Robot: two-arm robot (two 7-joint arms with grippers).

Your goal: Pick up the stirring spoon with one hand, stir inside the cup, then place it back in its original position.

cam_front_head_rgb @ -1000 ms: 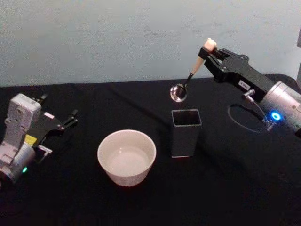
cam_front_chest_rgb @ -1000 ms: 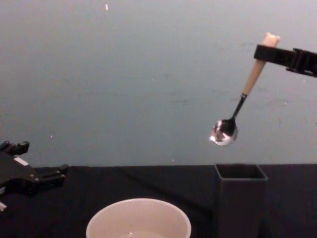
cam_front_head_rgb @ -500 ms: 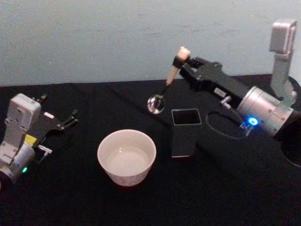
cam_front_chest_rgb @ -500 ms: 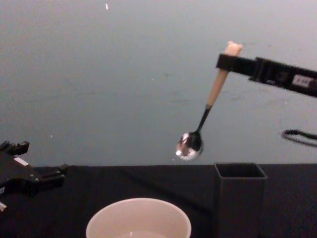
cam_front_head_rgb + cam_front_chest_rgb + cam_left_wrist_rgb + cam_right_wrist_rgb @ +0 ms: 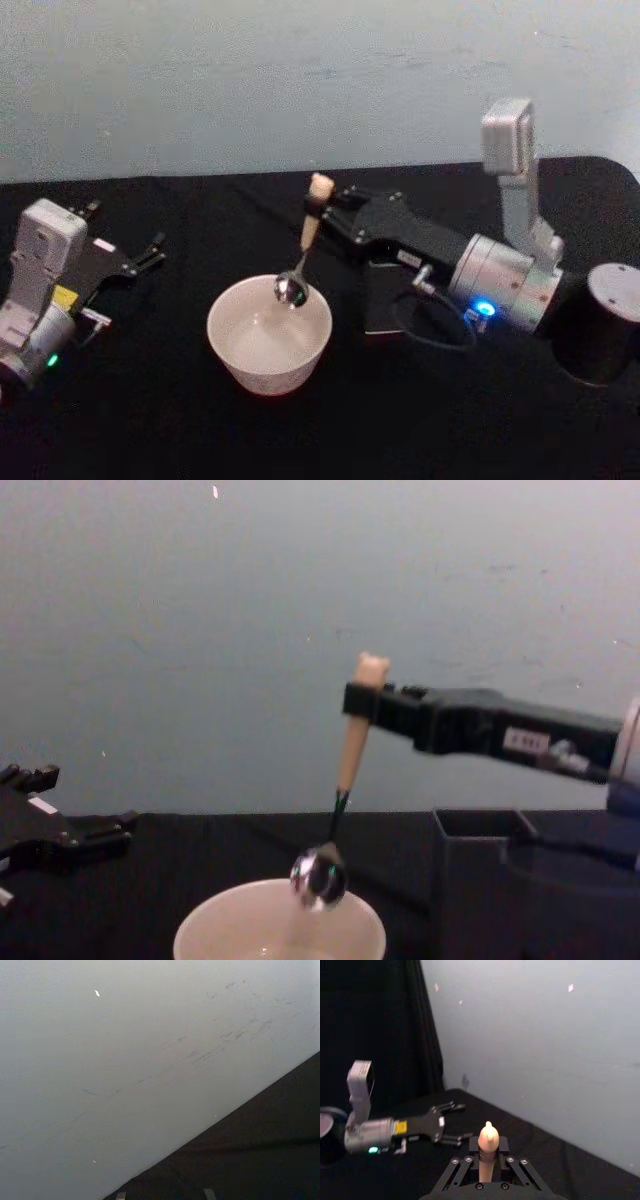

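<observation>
Jaws of the right gripper [image 5: 330, 205] are clamped on the beige handle of the stirring spoon [image 5: 304, 248], just under its little bear head. The right wrist view looks straight down that handle [image 5: 488, 1146], with the two dark jaws pressed on either side of it. The spoon hangs nearly upright, tilted a little, with its top leaning toward the arm and its shiny round bowl lowest. That bowl sits over the far part of the cup's [image 5: 268, 378] mouth, about level with the rim. From the chest view the metal bowl overlaps the back edge of the cup [image 5: 205, 925]. I cannot tell whether it touches the inside.

The right arm reaches in high above the black surface [image 5: 180, 425] from the right. It passes in front of the upper part of the dark grey holder box [image 5: 386, 308]. The box stands upright just beside the cup on its right, apart from it, and its open top is plain in the chest view [image 5: 470, 890].

Over on the left, the left gripper [image 5: 152, 251] is held still above the surface, well apart from the cup. Its jaws are spread, which the right wrist view shows from across the surface [image 5: 455, 1122].
</observation>
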